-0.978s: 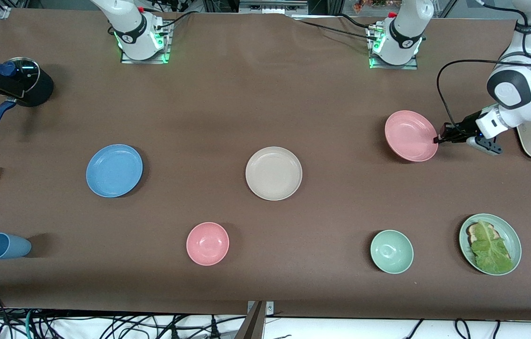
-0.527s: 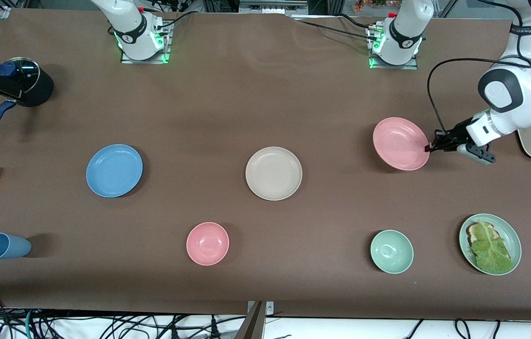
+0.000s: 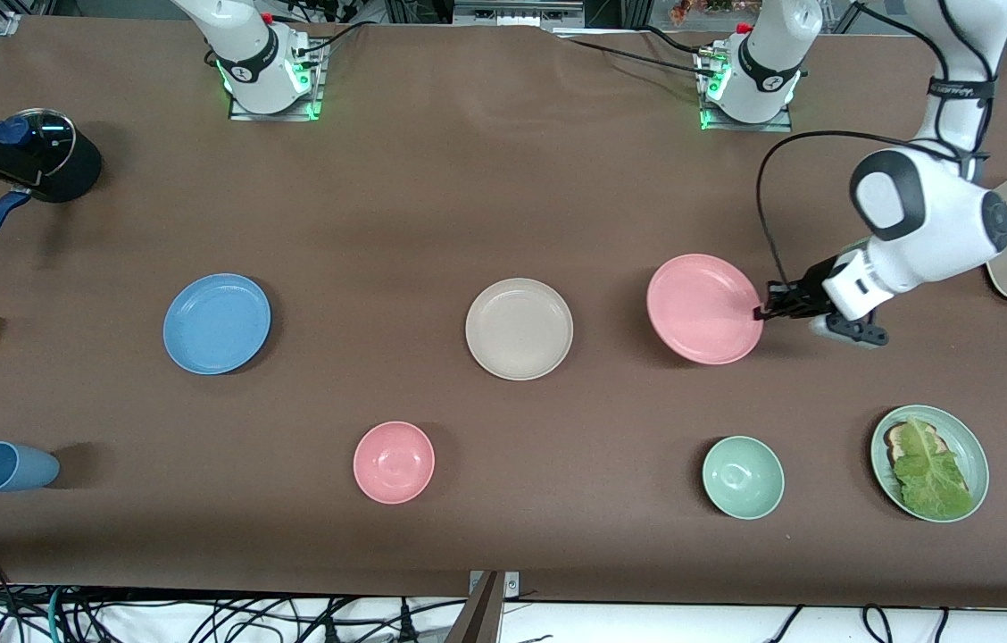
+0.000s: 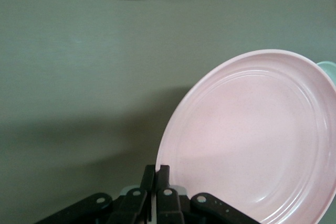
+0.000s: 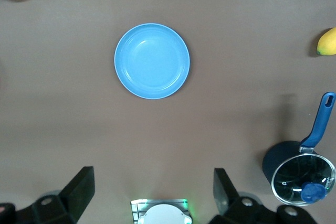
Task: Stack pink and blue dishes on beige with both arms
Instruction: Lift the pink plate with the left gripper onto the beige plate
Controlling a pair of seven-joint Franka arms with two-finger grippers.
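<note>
- The brown cloth-covered worktop (image 3: 503, 179) carries everything, its edge toward the front camera hung with black cables (image 3: 200, 616).
- The flat round cream-beige matte plate (image 3: 519, 329) lies mid-worktop.
- The flat round pink matte plate (image 3: 705, 309), raised and tilted beside the beige plate toward the left arm's end, is clamped at its rim by the left tool (image 3: 762, 312).
- The flat round light blue matte plate (image 3: 217, 323) lies toward the right arm's end from the beige plate.
- The right tool (image 5: 152, 195) waits high over the worktop by its base, fingers apart.

Front cam: we look down from high across the table (image 3: 468, 179), facing both bases. Left wrist cam sits close on the pink plate (image 4: 257, 135), also in front view. Right wrist cam looks straight down from high; we share the blue plate (image 5: 152, 60) with front.
</note>
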